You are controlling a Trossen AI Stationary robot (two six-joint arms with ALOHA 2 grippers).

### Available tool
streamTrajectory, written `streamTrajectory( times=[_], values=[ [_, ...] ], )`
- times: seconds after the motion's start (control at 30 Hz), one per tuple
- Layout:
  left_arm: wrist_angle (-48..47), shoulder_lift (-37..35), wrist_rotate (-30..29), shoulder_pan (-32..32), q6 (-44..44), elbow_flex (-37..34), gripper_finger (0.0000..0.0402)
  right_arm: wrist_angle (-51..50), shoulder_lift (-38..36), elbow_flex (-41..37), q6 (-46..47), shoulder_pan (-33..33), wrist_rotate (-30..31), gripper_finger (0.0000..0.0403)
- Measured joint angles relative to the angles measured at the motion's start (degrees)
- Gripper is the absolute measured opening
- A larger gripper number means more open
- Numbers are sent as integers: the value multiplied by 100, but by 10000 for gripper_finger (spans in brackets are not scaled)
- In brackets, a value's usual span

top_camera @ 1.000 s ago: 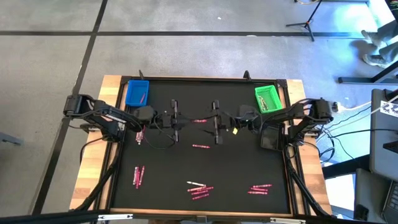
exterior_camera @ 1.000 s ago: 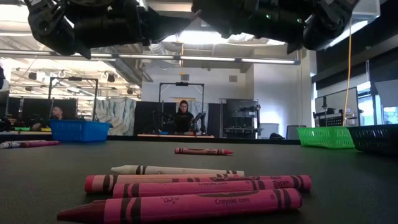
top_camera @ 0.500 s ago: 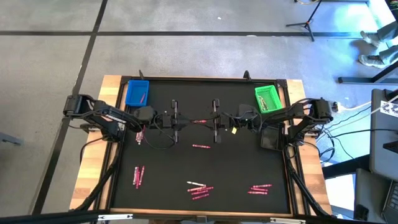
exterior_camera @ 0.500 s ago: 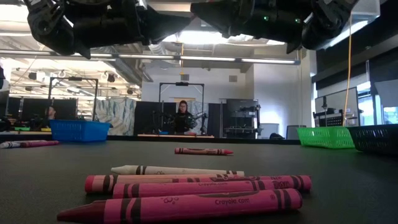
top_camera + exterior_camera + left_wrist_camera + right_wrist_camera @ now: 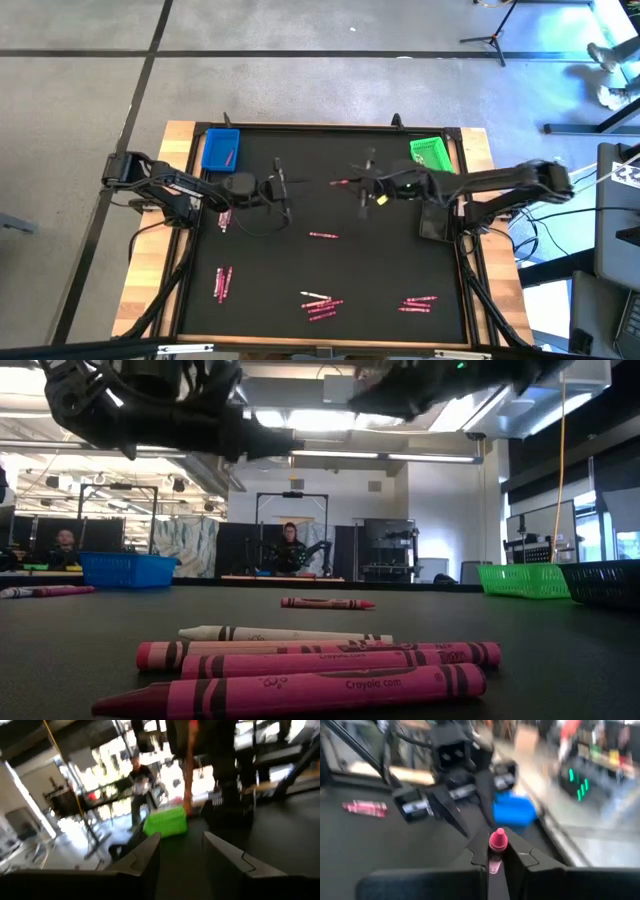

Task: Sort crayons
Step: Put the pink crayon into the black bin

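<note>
Crayon [image 5: 497, 841] handed over mid-air above table centre: my right gripper [image 5: 496, 862] now clamps it, carried toward green tray [image 5: 430, 156]. Left gripper [image 5: 181, 852], just released, stands apart and empty. More crayons [image 5: 310, 665] wait on the mat.

Left pincer [image 5: 283, 187] open above mid-table, right pincer [image 5: 362, 183] clamped shut facing it, both arms stretched inward

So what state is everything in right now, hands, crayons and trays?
left hand: open, empty, above the mat.
right hand: shut on the held crayon.
held crayon: pink, gripped, off the mat.
loose crayons: lying flat on the mat in small groups.
blue tray: upright, holds a pink crayon.
green tray: upright, contents unclear.
</note>
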Motion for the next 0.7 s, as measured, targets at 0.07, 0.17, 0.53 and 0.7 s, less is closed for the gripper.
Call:
streamTrajectory(
  times=[0.07,0.17,0.53,0.7],
  values=[
    [-451,0,15,-10,-12,-1,135,-1182,-307,217,356,0,247,20],
    [-798,0,53,-65,-10,-1,135,-2920,-637,594,1063,0,411,14],
    [-787,-1,64,-215,-10,-1,135,-7658,-970,1260,3893,-2,416,18],
    [-787,-1,62,-220,-9,-1,135,-9052,-974,1136,5153,-2,410,22]
  ],
)
